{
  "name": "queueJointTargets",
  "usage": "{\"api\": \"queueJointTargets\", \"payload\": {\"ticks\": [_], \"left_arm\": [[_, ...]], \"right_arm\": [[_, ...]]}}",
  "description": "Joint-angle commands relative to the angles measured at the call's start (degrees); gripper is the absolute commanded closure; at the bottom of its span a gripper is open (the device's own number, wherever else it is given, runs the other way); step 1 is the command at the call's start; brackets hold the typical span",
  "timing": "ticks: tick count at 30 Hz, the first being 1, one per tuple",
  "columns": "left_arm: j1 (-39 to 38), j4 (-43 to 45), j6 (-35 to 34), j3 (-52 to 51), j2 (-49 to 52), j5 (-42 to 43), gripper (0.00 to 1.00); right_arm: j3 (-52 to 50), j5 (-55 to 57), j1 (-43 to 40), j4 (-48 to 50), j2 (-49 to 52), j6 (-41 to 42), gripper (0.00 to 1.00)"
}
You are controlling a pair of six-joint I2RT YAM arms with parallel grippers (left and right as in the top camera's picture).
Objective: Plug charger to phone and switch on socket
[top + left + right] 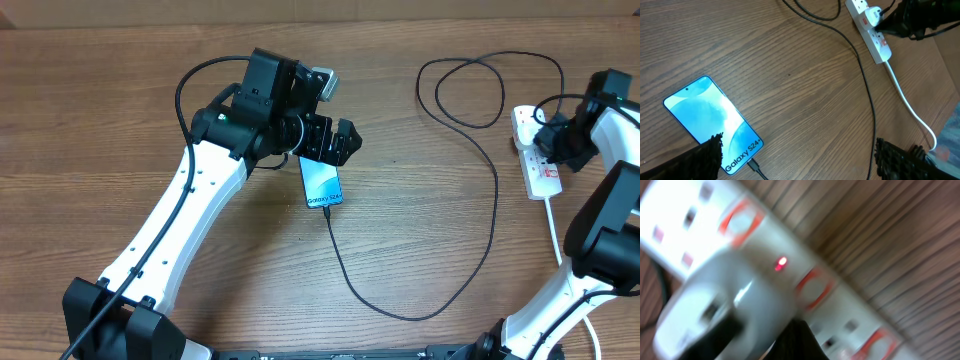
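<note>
- 2 arms work over a wooden table [120, 90]. Overhead, the left gripper [345, 142] hangs above the top end of the phone [322, 186], fingers spread wide and holding nothing.
- The charger [492, 200] leaves the phone's lower end and loops across to the socket [537, 170] at the right side. The right gripper [552, 140] is at the socket's plug end, fingers together.
- Left wrist: the phone [710, 122] lies flat, blue screen up, cable tip at its "Galaxy" end. The left fingers [702, 160] are well apart at the bottom corners.
- Right wrist, blurred: the socket [840, 297] fills the view. 1 red light [782, 261] glows beside a white plug [720, 310]. Dark closed fingertips sit low in the frame.
</note>
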Motion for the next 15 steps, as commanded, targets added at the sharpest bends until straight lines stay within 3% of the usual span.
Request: {"api": "queueJointTargets", "payload": {"ticks": [1, 10, 15], "left_arm": [[-0.4, 0.2, 1.7, 0.8, -0.6, -0.3, 0.0], [-0.4, -0.1, 1.7, 0.8, -0.6, -0.3, 0.0], [-0.4, -0.7, 1.7, 0.8, -0.6, -0.3, 0.0]], "right_arm": [[-2.3, -11.5, 5.9, 1.1, 3.8, -0.1, 0.96], [-0.7, -10.5, 5.0, -3.3, 2.3, -0.1, 0.96], [1.0, -3.2, 4.5, -7.6, -4.4, 1.3, 0.96]]}}
